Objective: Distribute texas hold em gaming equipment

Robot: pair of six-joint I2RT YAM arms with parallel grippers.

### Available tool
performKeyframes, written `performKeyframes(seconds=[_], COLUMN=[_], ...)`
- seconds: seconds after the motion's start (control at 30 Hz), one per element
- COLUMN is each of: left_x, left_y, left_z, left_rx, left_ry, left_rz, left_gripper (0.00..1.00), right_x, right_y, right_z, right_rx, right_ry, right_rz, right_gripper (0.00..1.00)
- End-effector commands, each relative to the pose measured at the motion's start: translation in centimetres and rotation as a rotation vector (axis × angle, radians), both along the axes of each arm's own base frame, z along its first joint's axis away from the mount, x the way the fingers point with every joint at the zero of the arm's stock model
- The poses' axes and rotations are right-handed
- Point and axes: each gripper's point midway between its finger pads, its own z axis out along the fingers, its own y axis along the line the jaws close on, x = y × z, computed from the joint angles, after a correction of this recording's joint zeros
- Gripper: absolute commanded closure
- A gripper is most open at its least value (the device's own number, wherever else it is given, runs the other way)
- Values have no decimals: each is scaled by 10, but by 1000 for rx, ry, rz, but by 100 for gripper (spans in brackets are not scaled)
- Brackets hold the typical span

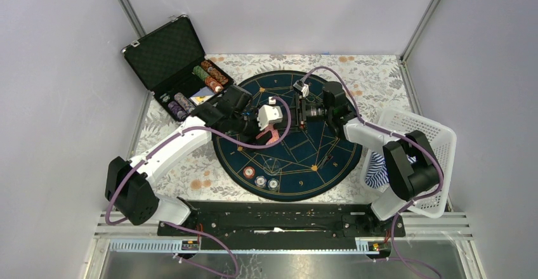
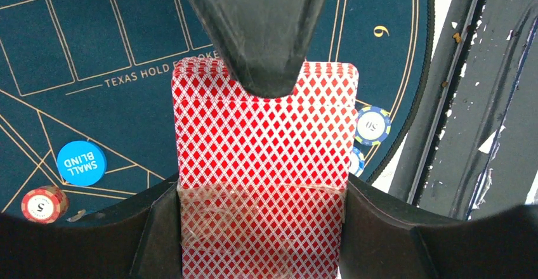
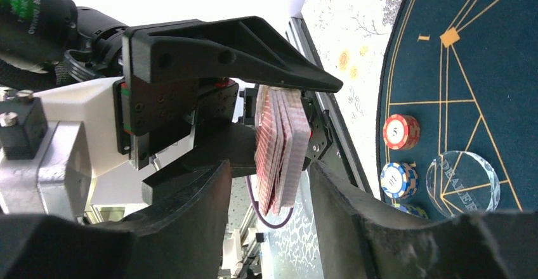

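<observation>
Left gripper (image 2: 263,146) clamps the red-backed card deck (image 2: 209,139) above the Texas Hold'em mat (image 1: 317,158), just toward 9 o'clock of centre. Right gripper (image 3: 269,171) straddles the deck's edge, fingers apart — an off-square pinch could drag several cards loose — scattering them over the mat.

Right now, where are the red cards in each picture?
Top view: cards near the middle of the mat.
Left wrist: cards fill the centre.
Right wrist: cards at centre, seen edge-on.
Shared landmark: the blue mat behind them.
</observation>
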Motion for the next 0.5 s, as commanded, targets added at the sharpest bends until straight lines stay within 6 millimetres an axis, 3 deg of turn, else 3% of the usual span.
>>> performKeyframes(seconds=[0.0,0.17,0.47], left_x=[9,10,14], left_y=[-16,-14,-4], left_z=[30,35,39], left_rx=[-98,-109,-125], left_ry=[-58,-65,-69], left_rz=[-21,-9,23], left_gripper=[100,100,100], right_x=[3,4,3], right_y=[8,6,-1], right_z=[1,-14,-16], right_rx=[-30,-93,-127], right_ry=[-34,-30,-43], right_rz=[17,20,13], right_gripper=[46,54,68])
